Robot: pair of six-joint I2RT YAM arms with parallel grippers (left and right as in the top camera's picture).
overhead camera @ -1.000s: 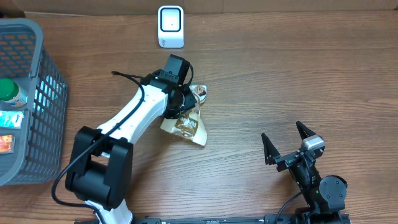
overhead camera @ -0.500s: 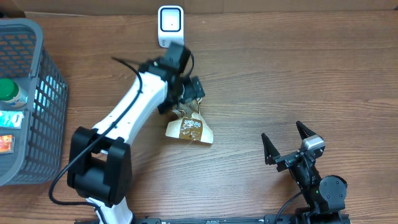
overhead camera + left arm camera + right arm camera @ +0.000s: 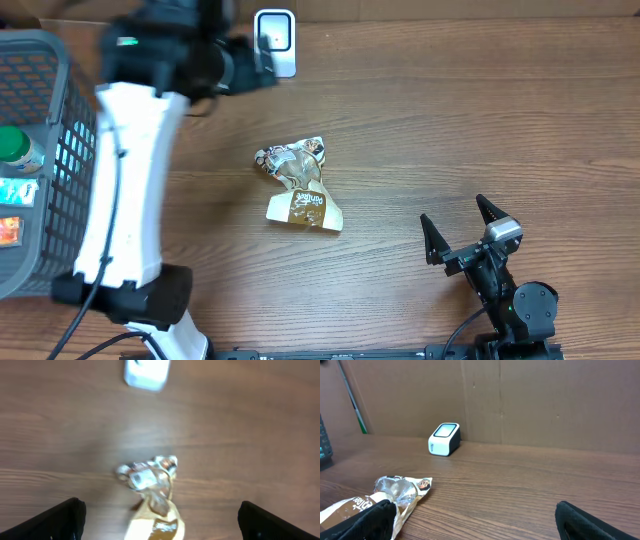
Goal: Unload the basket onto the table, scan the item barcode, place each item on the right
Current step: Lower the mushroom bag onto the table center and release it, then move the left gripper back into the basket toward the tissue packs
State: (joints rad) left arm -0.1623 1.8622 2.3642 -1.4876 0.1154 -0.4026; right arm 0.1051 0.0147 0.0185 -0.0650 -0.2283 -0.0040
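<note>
"So, where is the snack bag (image 3: pixel 299 188)?"

"Flat on the wooden table (image 3: pixel 480 110), near the middle, with its crumpled clear end toward the scanner (image 3: pixel 275 42) and its brown printed end toward me. Nothing touches it. My left gripper (image 3: pixel 161 519) hangs high above it, fingers spread wide and empty."

"And the scanner?"

"It is white and upright at the far edge of the table, well apart from the bag."

"Your right gripper (image 3: pixel 452 208)?"

"Low at the front right, spread as well, holding nothing and well apart from the bag. A grey basket (image 3: pixel 80 130) stands at the left edge, with a green-capped bottle (image 3: pixel 18 150) inside."
</note>
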